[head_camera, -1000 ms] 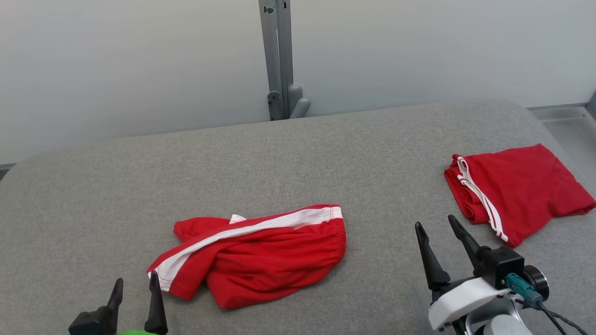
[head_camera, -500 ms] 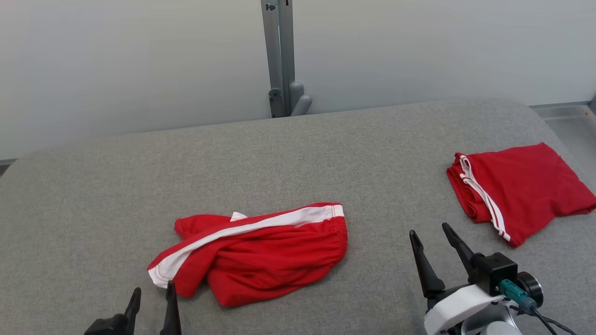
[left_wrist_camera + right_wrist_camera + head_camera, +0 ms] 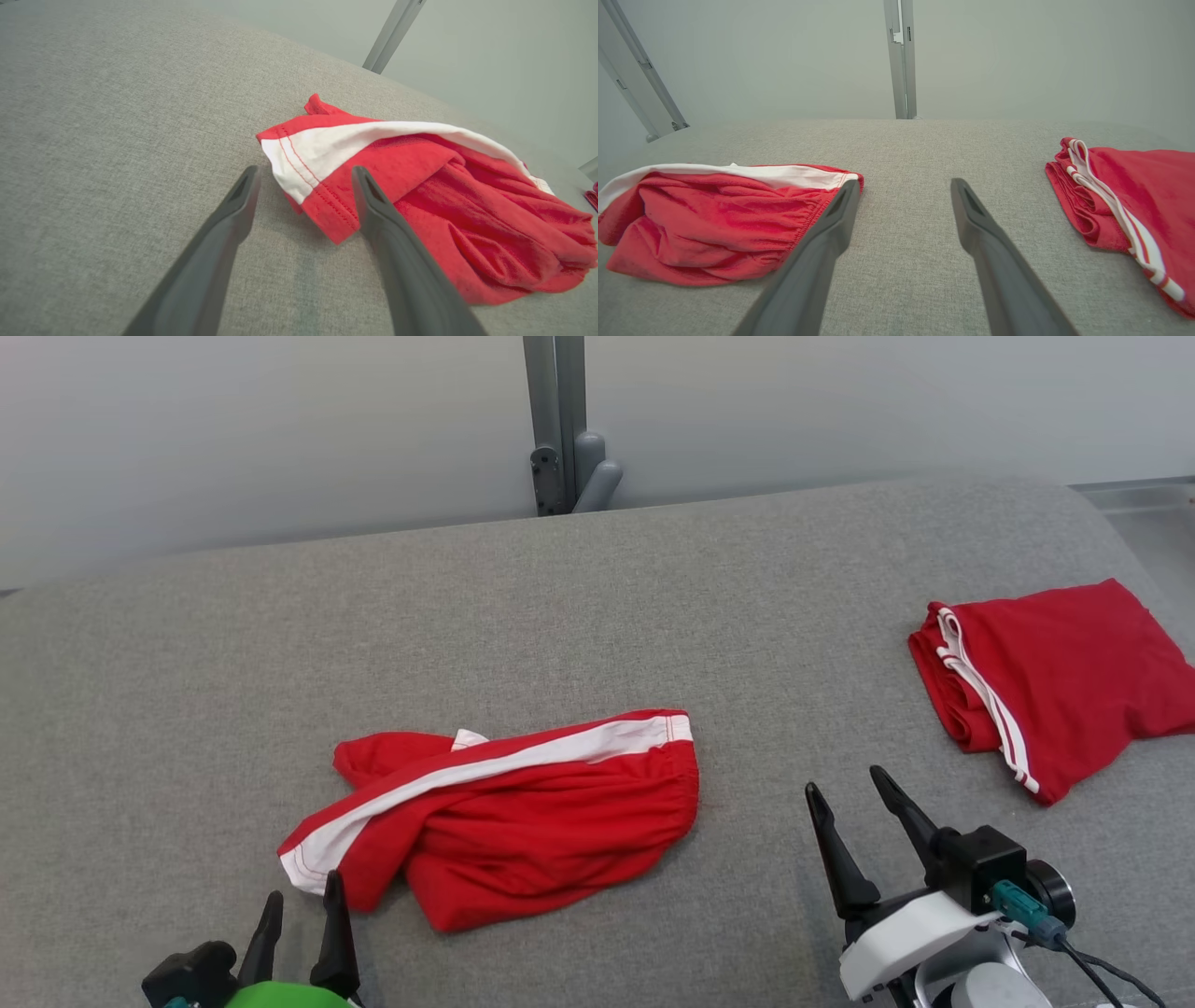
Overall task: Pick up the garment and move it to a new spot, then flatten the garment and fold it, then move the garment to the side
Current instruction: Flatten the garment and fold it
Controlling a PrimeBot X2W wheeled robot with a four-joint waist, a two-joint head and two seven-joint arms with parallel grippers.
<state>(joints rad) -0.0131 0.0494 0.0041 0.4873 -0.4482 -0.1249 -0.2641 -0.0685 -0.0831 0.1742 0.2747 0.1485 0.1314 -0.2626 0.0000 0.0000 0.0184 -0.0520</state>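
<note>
— What's your left claw doing?

— My left claw (image 3: pixel 303 889) hangs spread wide and empty. The white-striped corner of the shorts (image 3: pixel 523 821) lies just ahead of its fingers. The shorts are crumpled mid-way across the grey cushion (image 3: pixel 597 616). My right claw (image 3: pixel 845 782), also spread and empty, is near their waistband end.

— How will they handle?

— Light and limp, I'd guess, and they'll probably sag. I'd pinch that stitched corner. The folded pair (image 3: pixel 1055 681) lies well apart.

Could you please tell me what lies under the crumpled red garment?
The crumpled garment rests on the grey fabric surface; anything beneath its bunched folds is covered and cannot be seen.
</note>
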